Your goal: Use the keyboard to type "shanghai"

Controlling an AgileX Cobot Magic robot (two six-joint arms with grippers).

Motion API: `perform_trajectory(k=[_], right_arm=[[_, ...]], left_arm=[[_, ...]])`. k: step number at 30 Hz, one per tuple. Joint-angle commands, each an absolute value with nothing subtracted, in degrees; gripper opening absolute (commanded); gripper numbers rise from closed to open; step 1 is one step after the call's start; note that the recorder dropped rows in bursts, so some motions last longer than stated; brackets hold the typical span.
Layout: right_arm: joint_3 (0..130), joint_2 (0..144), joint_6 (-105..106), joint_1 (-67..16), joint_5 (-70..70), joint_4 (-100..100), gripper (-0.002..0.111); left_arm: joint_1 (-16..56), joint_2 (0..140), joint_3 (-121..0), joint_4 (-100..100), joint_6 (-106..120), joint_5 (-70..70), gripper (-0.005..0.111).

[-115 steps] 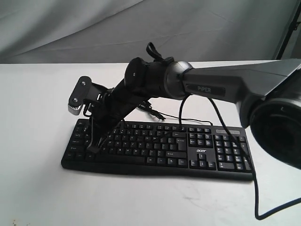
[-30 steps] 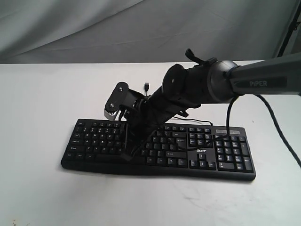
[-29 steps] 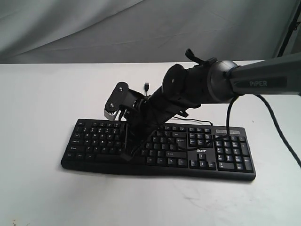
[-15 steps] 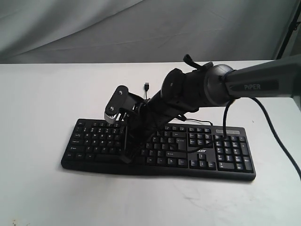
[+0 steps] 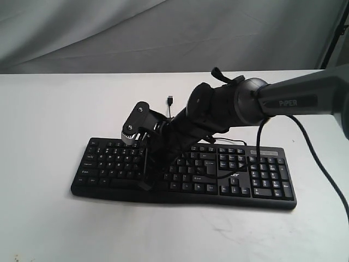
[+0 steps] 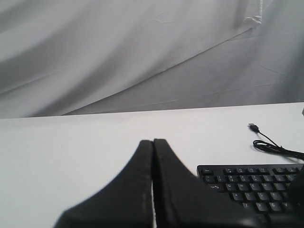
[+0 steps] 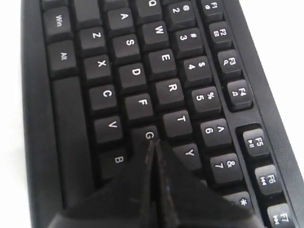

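The black keyboard (image 5: 256,180) with white legends lies across the white table. My right arm reaches over it from the right. Its gripper (image 5: 145,180) is shut and points steeply down onto the letter block. In the right wrist view the closed tips (image 7: 153,142) rest at the edge of the G key (image 7: 148,134), with the keyboard (image 7: 137,71) filling the frame. My left gripper (image 6: 153,141) is shut with nothing in it and hangs over bare table beside the keyboard's corner (image 6: 251,185). It does not show in the exterior view.
The keyboard's thin black cable ends in a loose USB plug (image 5: 170,100) on the table behind it, and the same plug (image 6: 254,127) shows in the left wrist view. A grey cloth backdrop (image 5: 163,33) hangs behind the table. The arm's own cable (image 5: 327,174) trails at right.
Since the earliest frame my right gripper has travelled from the keyboard's left end to its middle letters. Over the last second the wrist has sunk slightly and the tip has edged lower.
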State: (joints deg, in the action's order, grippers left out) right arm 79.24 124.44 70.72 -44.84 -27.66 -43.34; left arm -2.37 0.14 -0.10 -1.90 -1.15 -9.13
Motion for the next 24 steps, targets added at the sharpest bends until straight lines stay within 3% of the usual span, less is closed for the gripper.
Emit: perform_trajectory(k=[1, 8, 18, 24], right_arm=[[79.44, 124.24, 71.53, -44.70, -27.63, -43.39, 0.000], [82.85, 123.12, 71.65, -46.66, -27.73, -43.25, 0.000], [100.68, 133.67, 61.74, -51.48, -32.82, -36.24, 0.000], [104.10, 135.72, 60.40, -51.48, -35.29, -35.11, 0.000]], left_arm=[[-2.00, 0.00, 0.00, -1.90, -1.31, -8.79, 0.000], [-2.00, 0.00, 0.00, -1.90, -1.31, -8.79, 0.000], [-2.00, 0.00, 0.00, -1.90, -1.31, -8.79, 0.000], [-2.00, 0.00, 0.00, -1.90, -1.31, -8.79, 0.000]])
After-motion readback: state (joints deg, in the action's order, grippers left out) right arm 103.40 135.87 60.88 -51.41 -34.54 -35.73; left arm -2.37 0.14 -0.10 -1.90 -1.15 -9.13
